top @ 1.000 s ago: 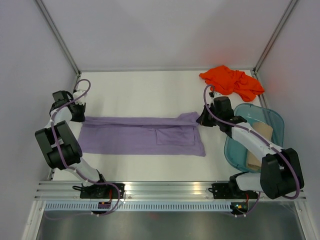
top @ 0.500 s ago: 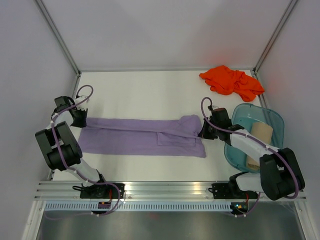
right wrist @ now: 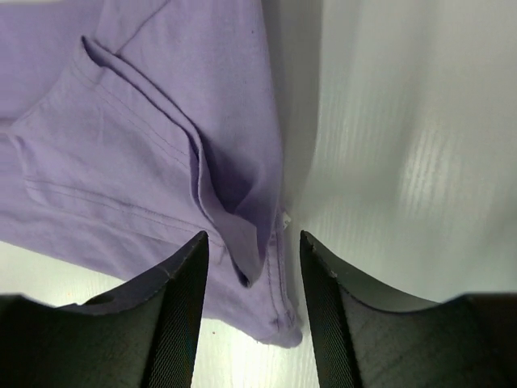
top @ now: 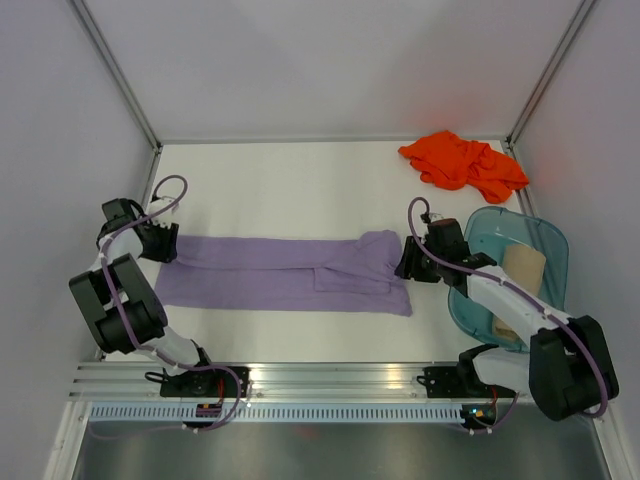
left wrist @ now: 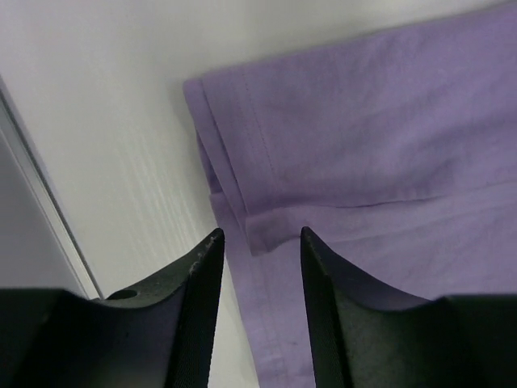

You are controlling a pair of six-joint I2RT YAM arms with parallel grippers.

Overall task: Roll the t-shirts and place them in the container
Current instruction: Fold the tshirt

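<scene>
lavender t-shirt (top: 285,272), folded long, lying flat

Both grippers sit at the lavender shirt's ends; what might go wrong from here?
The right gripper stands open over a loose, bunched fold of the lavender t-shirt; closing may catch one layer only and skew the roll. The left gripper hangs open over stepped hem layers: same risk.

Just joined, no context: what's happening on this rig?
The lavender t-shirt lies on the table folded into a long strip, not yet rolled. The left gripper sits at its left end and the right gripper at its right end, both open, neither holding cloth. A tan t-shirt, apparently rolled, lies in the teal tub. The orange-red t-shirt is crumpled at the far right corner.
</scene>
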